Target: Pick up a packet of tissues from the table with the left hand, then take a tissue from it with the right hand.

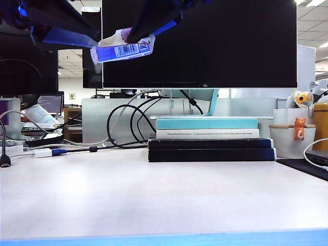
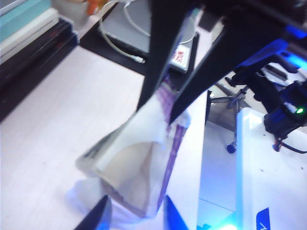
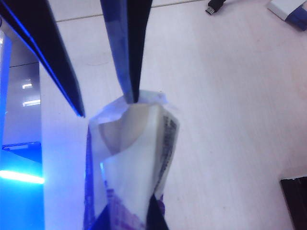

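You see the packet of tissues (image 1: 123, 49) as thin, soft plastic film, glossy and crinkled, its barcode side printed smooth. At its open mouth the tissue (image 3: 132, 125) looks like matt white paper, soft and slightly creased. The left pincer (image 2: 163, 112) and right pincer (image 3: 106, 108) have hard, dark, smooth fingers with a faint sheen. The desk (image 1: 154, 200) is a pale, smooth, matt laminate. The stacked books (image 1: 210, 141) show matt card covers and paper edges.

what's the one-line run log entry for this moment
left gripper: fingers at packet's open end | right gripper: holding packet of tissues above table | tissue: not out
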`<state>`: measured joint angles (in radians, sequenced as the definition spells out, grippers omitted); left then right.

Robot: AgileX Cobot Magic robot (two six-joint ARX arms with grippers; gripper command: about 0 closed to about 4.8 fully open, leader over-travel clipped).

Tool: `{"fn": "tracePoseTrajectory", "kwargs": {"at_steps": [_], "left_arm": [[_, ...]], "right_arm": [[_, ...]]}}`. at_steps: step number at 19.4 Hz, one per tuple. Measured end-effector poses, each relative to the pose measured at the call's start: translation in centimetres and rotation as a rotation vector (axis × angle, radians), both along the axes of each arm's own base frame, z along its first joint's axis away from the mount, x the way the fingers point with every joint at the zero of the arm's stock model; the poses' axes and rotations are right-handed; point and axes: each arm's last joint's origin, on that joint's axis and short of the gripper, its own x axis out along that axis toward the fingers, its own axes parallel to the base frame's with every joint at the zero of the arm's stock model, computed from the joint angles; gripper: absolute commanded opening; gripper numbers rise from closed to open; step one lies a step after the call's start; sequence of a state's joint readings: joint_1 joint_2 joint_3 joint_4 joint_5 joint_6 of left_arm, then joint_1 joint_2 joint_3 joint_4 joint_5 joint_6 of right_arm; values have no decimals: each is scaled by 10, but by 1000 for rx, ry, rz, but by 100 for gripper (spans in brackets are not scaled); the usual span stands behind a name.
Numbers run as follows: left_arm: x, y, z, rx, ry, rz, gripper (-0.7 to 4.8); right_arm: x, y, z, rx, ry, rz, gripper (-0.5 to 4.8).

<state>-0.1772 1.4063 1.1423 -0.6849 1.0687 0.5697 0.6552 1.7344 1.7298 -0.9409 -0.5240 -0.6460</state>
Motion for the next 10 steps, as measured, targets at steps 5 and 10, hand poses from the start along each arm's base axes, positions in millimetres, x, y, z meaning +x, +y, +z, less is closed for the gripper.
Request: {"fn": "tracePoseTrajectory", "kwargs": {"at_steps": [5, 10], "left_arm": [[2, -1, 2, -15, -24, -2, 149], [2, -1, 3, -41, -23, -15, 149]], "right_arm": [[0, 1, 1, 29, 8, 10, -4], [1, 1, 2, 46, 14, 14, -4]]}}
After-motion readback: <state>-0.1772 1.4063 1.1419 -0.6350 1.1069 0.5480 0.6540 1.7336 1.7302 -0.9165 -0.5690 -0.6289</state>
